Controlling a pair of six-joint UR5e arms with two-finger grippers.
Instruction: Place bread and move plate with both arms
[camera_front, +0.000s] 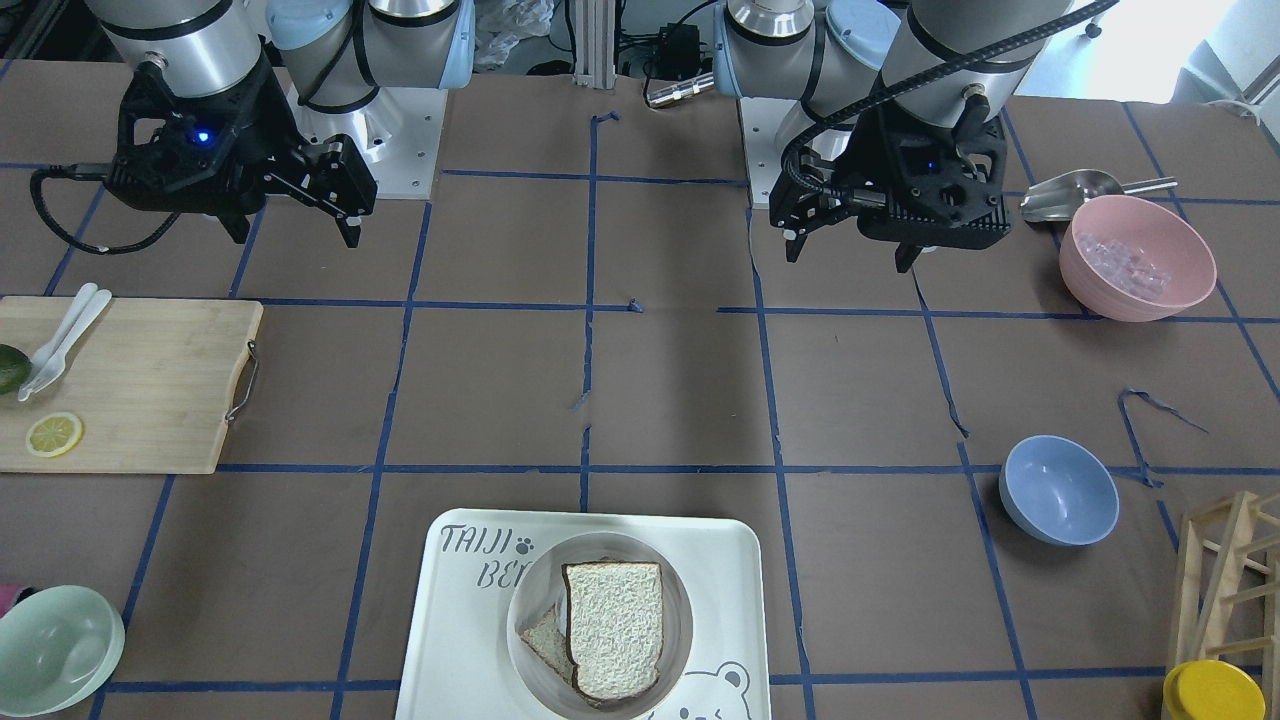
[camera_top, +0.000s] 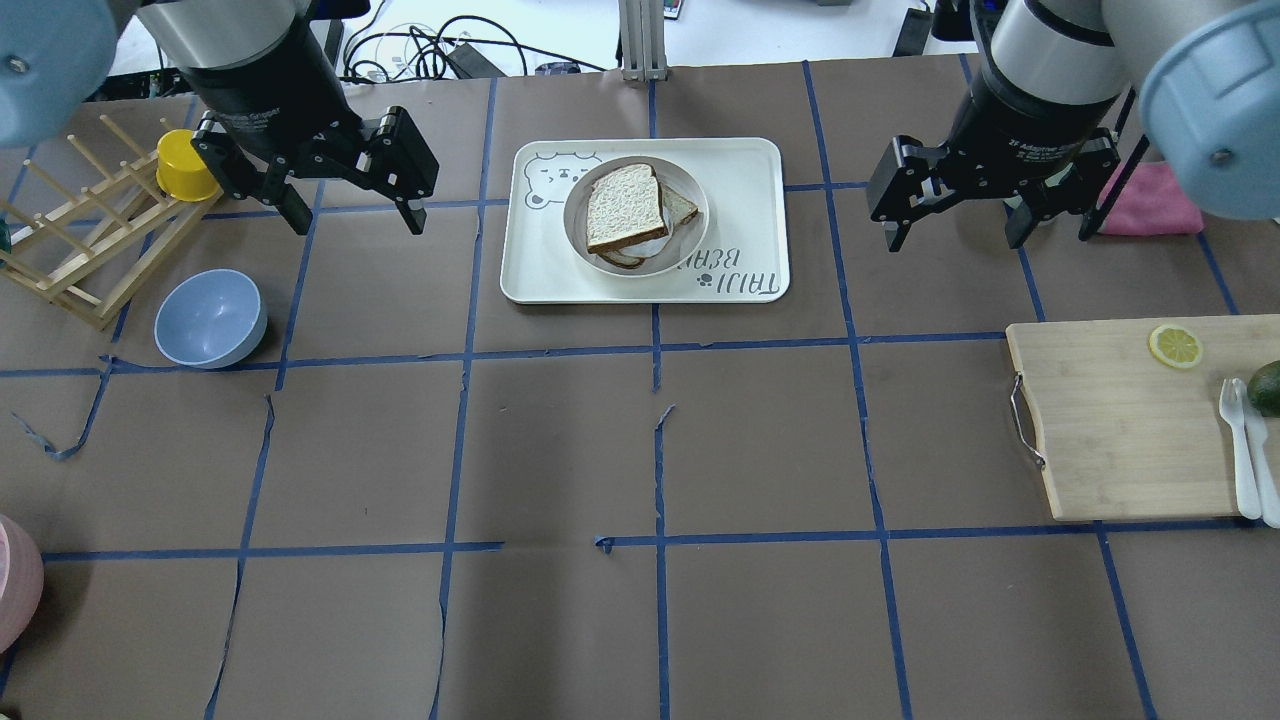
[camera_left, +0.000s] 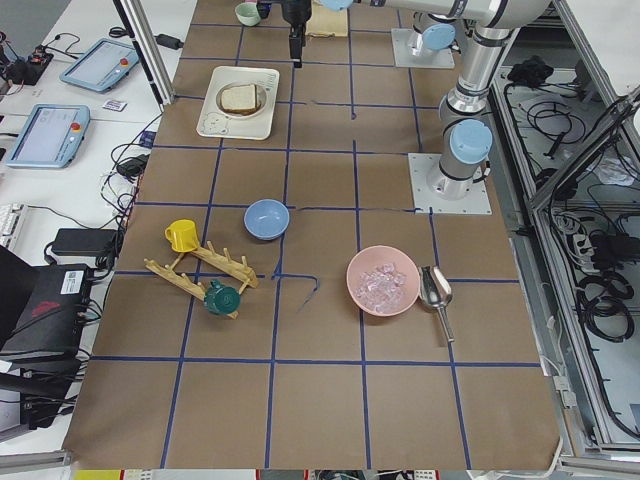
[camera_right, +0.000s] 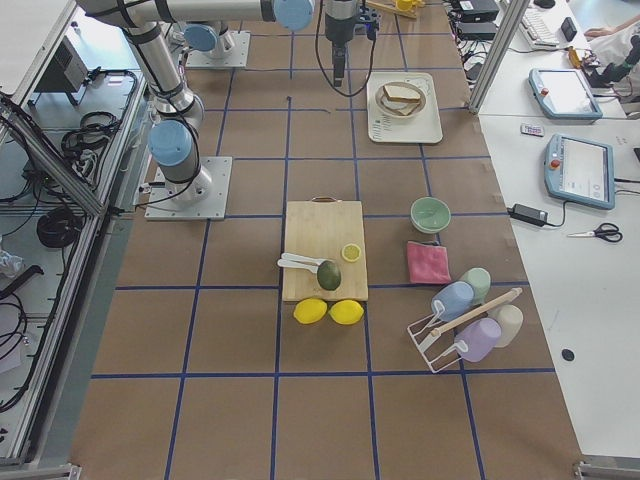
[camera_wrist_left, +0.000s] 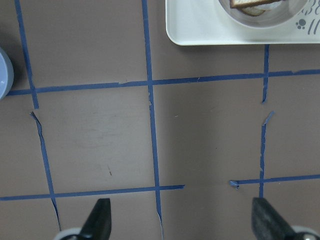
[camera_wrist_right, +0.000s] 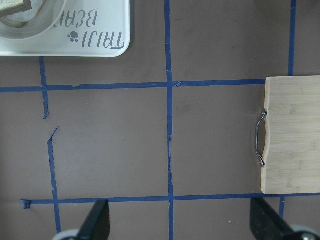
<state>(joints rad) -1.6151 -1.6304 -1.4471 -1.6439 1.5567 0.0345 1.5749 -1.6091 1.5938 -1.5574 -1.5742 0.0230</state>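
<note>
My left pincer (camera_top: 358, 225) hangs released over the bare worktop (camera_top: 560, 450), jaws spread wide, holding nothing. Between my two arms lies the tray (camera_top: 740, 190). The plate (camera_top: 574, 218) sits on it, and the bread (camera_top: 622, 207) rests flat in the plate, partly over another slice. My right pincer (camera_top: 952, 235) is likewise released and empty. I judge the bread placed and the plate move in hand. Next, both pincers must close in on opposite rims and grip together, keeping it level.

The brown, blue-taped table (camera_top: 560, 450) bears a white tray (camera_top: 745, 190); a cutting board (camera_top: 1110, 430); a wooden rack (camera_top: 80, 240); a blue bowl (camera_top: 210, 318); a pink bowl (camera_front: 1180, 240); a green bowl (camera_front: 55, 650).
</note>
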